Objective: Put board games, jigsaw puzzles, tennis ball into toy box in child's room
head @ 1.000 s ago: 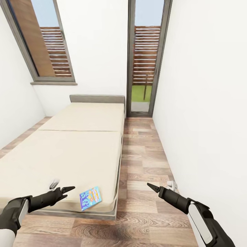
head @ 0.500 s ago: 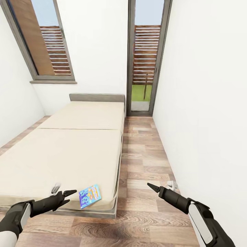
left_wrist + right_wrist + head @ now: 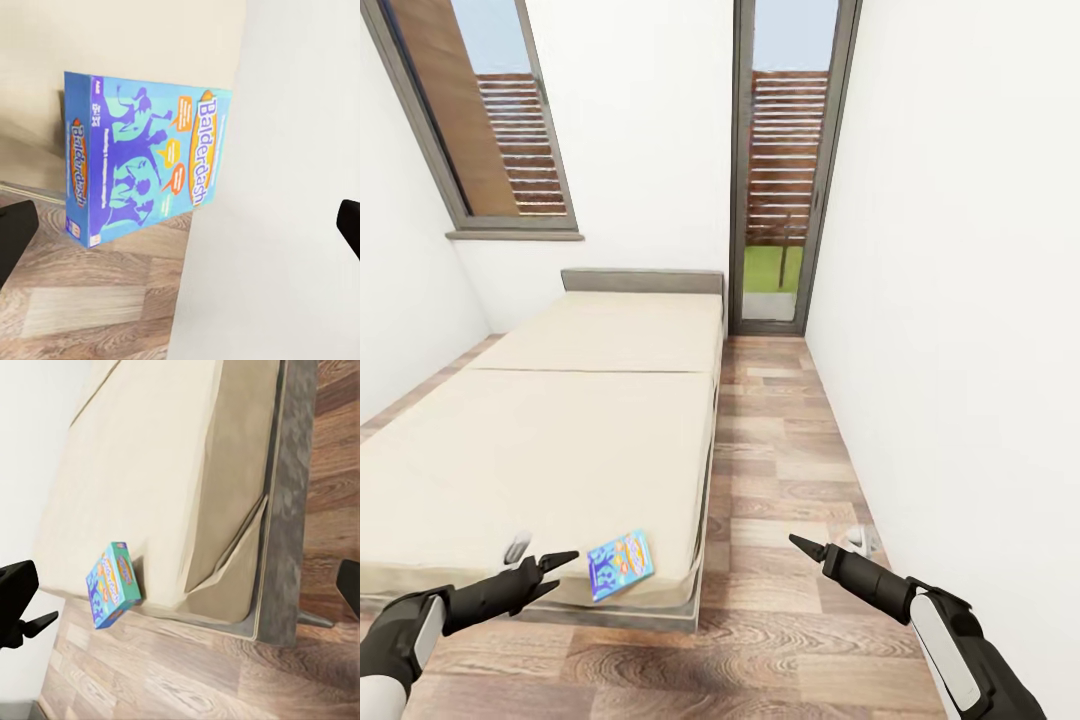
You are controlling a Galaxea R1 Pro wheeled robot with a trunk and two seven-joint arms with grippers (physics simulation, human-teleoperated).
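One blue board game [image 3: 621, 564], its lid printed "Balderdash" in the left wrist view [image 3: 142, 157], lies flat on the near right corner of the bed [image 3: 560, 440], close to the mattress edge and overhanging it slightly, as the right wrist view [image 3: 112, 584] shows. The bed is a wide cream mattress with a seam across its middle, on a grey frame with a grey headboard [image 3: 642, 281] against the far white wall. The left gripper [image 3: 540, 570] hovers just left of the box at the foot of the bed, its dark fingers [image 3: 558, 558] wide open and holding nothing, apart from the box. The right gripper [image 3: 807, 547] hangs over the wood-plank floor [image 3: 780, 450] to the right of the bed, well apart from the box; it comes to a point in the head view, but its own camera has dark finger parts at opposite edges, so I cannot tell its state. A tall glazed door [image 3: 785, 160] stands beyond the floor strip, and a slanted window [image 3: 490, 120] sits on the left.
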